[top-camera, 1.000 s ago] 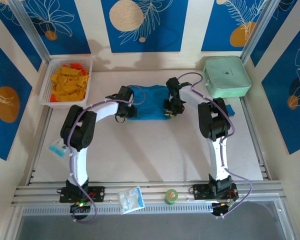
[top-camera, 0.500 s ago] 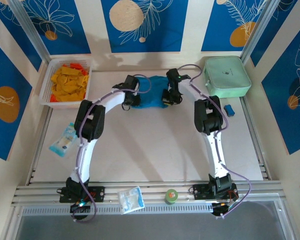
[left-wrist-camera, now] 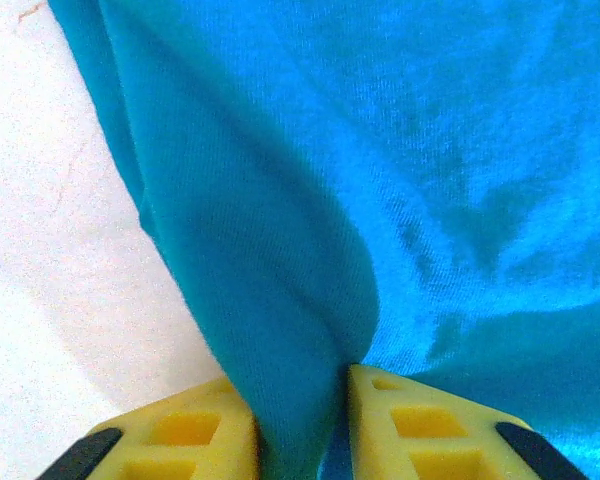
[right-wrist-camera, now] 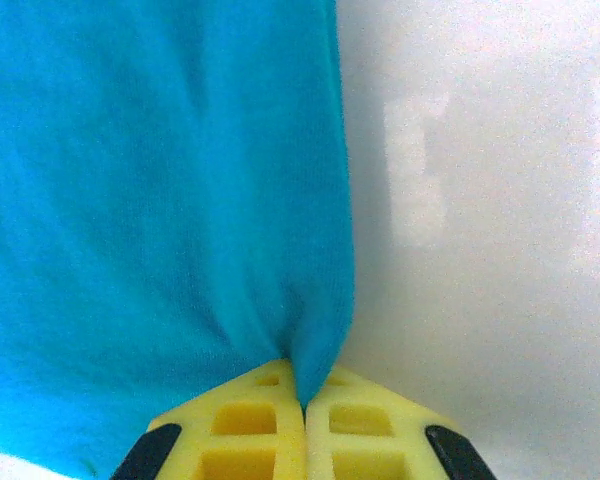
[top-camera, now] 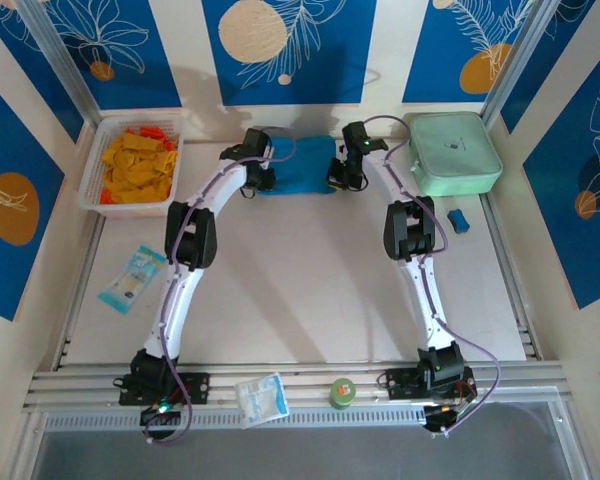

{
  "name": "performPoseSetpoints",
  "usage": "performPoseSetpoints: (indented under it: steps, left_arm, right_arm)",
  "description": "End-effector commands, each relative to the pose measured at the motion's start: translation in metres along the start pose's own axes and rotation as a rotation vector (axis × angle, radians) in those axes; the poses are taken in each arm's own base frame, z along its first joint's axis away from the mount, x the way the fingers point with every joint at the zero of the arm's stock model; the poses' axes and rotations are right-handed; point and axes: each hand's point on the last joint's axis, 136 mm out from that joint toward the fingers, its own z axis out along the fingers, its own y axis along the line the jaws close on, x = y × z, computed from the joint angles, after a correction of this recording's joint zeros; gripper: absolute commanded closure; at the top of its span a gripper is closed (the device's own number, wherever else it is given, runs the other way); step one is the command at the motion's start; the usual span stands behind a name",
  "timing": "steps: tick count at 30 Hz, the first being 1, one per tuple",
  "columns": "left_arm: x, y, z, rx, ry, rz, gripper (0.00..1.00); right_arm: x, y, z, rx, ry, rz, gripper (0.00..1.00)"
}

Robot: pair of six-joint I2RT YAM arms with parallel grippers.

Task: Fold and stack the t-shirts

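The solid teal-blue cloth t-shirt [top-camera: 298, 166] lies at the upper middle of the top view, on the far part of the white table [top-camera: 300, 300]. It is just left of the mint-green hard rounded case [top-camera: 452, 152] but apart from it.

Both tools grip the shirt. In the left wrist view, the left gripper [left-wrist-camera: 300, 405] is clamped on a thick raised fold of the cloth. Its yellow fingers [left-wrist-camera: 195, 430] stand a little apart because the cloth fills the gap. In the right wrist view, the right gripper [right-wrist-camera: 302, 392] pinches a thin edge of the shirt, with its fingertips almost together. From above, the left gripper [top-camera: 259, 178] is at the left end of the shirt and the right gripper [top-camera: 338, 180] at the right end.

The shirt looks already folded into a compact rectangle. The step in hand seems to be setting this bundle in its place near the back wall, where a stack could be made.

The next move probably calls for both tools to let go at the same time and lift straight away, so that the cloth is not pulled open again.

The long axis of the bundle runs from left to right in the top view, parallel to the back wall. Which end is the collar and which the hem cannot be told.
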Motion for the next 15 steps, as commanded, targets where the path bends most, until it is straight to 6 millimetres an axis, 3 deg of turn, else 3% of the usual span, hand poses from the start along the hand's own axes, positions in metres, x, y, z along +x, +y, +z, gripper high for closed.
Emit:
performPoseSetpoints:
  steps: [1,4,9,12,15]
  left_arm:
    - [0.018,0.016,0.012,-0.014,0.067,0.022,0.69]
    - [0.013,0.015,0.012,-0.009,0.05,0.037,0.6]
    - [0.001,0.012,0.003,-0.002,0.009,0.044,0.52]
    - [-0.014,0.01,-0.012,-0.003,-0.036,0.057,0.48]
    - [-0.034,0.007,-0.037,-0.002,-0.104,0.073,0.35]
  right_arm:
    - [0.02,-0.026,0.023,0.03,0.096,0.031,1.0]
    - [0.021,-0.026,0.024,0.018,0.102,0.028,0.98]
    - [0.018,-0.02,0.018,-0.001,0.095,0.016,0.69]
    - [0.01,-0.013,0.003,-0.013,0.074,-0.004,0.58]
    - [0.0,-0.003,-0.022,-0.027,0.04,-0.027,0.47]
